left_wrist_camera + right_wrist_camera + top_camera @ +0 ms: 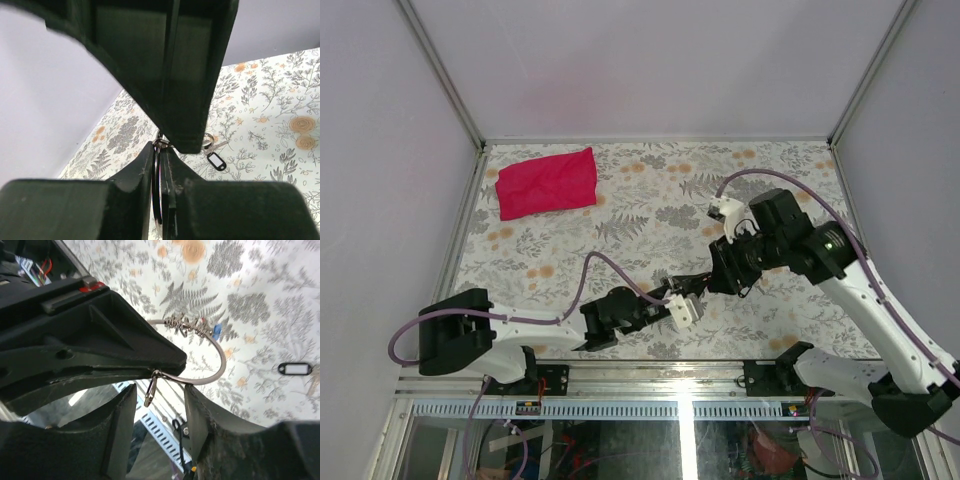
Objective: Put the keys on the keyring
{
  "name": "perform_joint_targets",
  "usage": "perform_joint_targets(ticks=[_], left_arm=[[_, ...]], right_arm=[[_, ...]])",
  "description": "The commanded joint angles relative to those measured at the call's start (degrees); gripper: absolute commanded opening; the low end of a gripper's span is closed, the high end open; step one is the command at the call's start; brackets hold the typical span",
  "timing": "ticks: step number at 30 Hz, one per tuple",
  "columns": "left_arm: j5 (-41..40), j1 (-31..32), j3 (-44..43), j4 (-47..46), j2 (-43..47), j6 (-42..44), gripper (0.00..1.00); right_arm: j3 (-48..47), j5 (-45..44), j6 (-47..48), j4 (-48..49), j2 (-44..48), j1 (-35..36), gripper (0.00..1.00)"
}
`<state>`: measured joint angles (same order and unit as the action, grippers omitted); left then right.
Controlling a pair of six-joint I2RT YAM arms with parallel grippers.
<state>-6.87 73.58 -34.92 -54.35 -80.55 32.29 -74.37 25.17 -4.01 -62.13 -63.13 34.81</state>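
Note:
My left gripper [160, 149] is shut on the keyring [158, 200], a thin metal loop seen edge-on between its fingers. In the right wrist view the keyring [220, 365] curves out from the left gripper's [167, 359] black tip. It carries a cluster of small rings and keys [187, 326], one with a blue head [216, 330]. A small metal ring [150, 390] hangs from the loop between the fingers of my right gripper [160, 397], which stands open and touches nothing. Both grippers meet above the table's front middle, the left [682, 305] and the right [712, 278].
A key with a black, white-labelled tag [216, 161] lies loose on the floral tablecloth [620, 225]; the same tag [295, 369] shows in the right wrist view. A red cloth [547, 182] lies at the back left. Walls enclose the table on three sides.

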Motion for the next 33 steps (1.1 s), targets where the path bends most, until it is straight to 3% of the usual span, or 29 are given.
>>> perform_joint_targets(ticks=[1, 6, 17, 26, 33], left_arm=[[-2.8, 0.9, -2.4, -5.8, 1.8, -3.9, 0.00], [-8.2, 0.8, -3.9, -3.0, 2.8, -6.9, 0.00], [-20.7, 0.8, -7.5, 4.8, 4.4, -8.0, 0.00], [-27.2, 0.8, -9.7, 10.0, 5.8, -9.4, 0.00], [-30.1, 0.7, -10.2, 11.2, 6.3, -7.5, 0.00]], right_arm=[[0.8, -4.4, -0.4, 9.6, 6.9, -0.2, 0.51], [6.9, -8.3, -0.9, 20.7, 16.1, -0.2, 0.55], [26.9, -13.8, -4.4, 52.3, 33.6, -0.2, 0.53], [38.0, -13.1, -6.1, 67.3, 39.6, -0.2, 0.46], [40.2, -13.3, -6.2, 70.1, 40.0, -0.2, 0.43]])
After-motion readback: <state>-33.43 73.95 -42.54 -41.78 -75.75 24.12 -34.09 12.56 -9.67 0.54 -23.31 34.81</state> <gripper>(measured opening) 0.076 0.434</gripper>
